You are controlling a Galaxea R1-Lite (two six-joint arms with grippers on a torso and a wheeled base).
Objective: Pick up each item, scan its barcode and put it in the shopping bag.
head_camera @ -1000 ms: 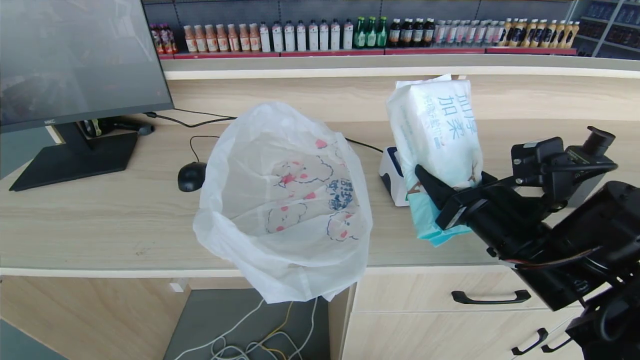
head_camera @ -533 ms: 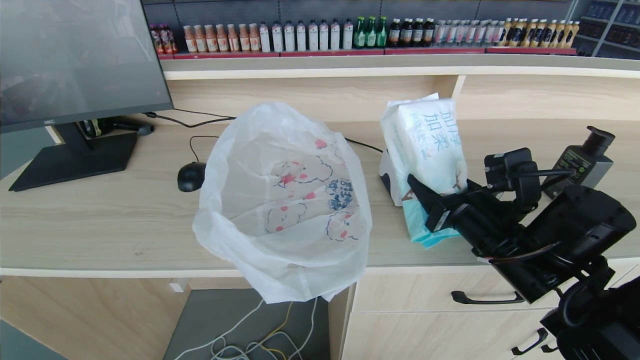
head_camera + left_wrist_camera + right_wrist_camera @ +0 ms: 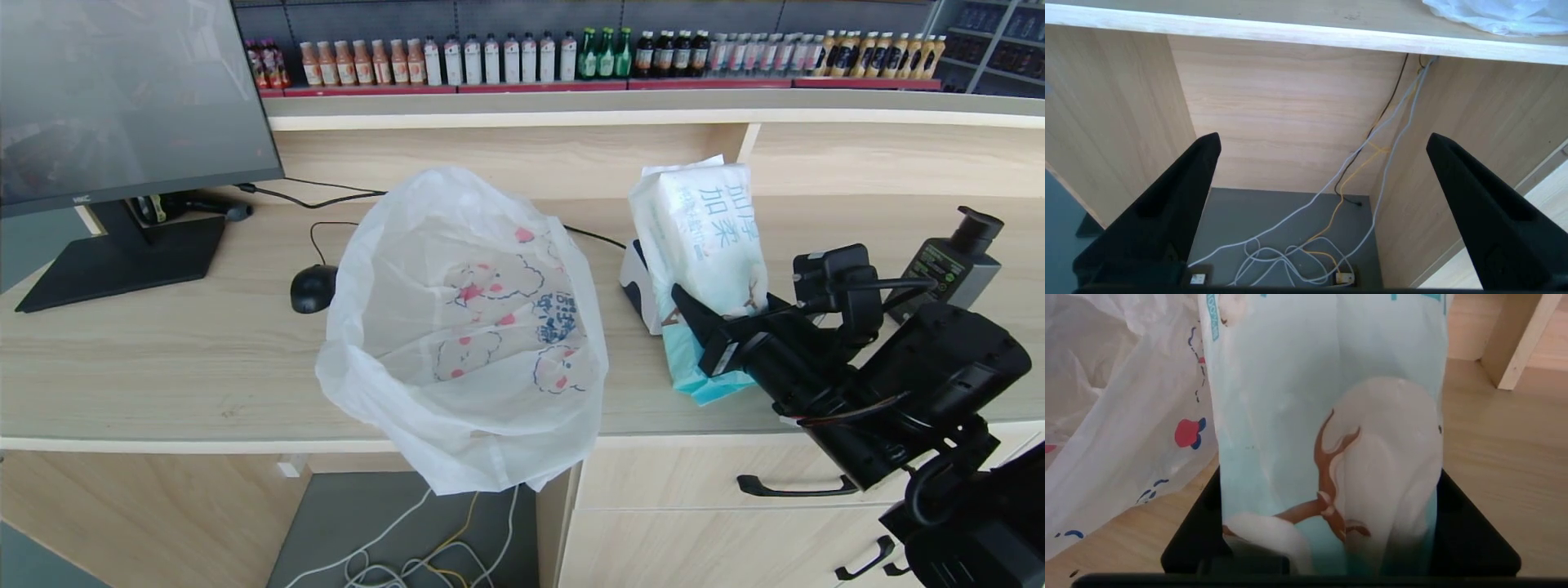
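Head view, going left to right: a monitor [image 3: 122, 90] sits in the upper left, a mouse [image 3: 313, 288] lies on the counter [image 3: 163, 359], and the shopping bag [image 3: 465, 327] stands open at centre. Right of centre the tissue pack [image 3: 709, 245] is upright, just beside the bag and outside it, partly hiding a small white box [image 3: 633, 282]. The right gripper [image 3: 729, 320] has its fingers clamped on the pack's lower part, one on each side. A dark bottle [image 3: 951, 261] stands at the far right. In the left wrist view, the left gripper [image 3: 1323, 147] faces the space under the counter, fingers spread wide, holding nothing.
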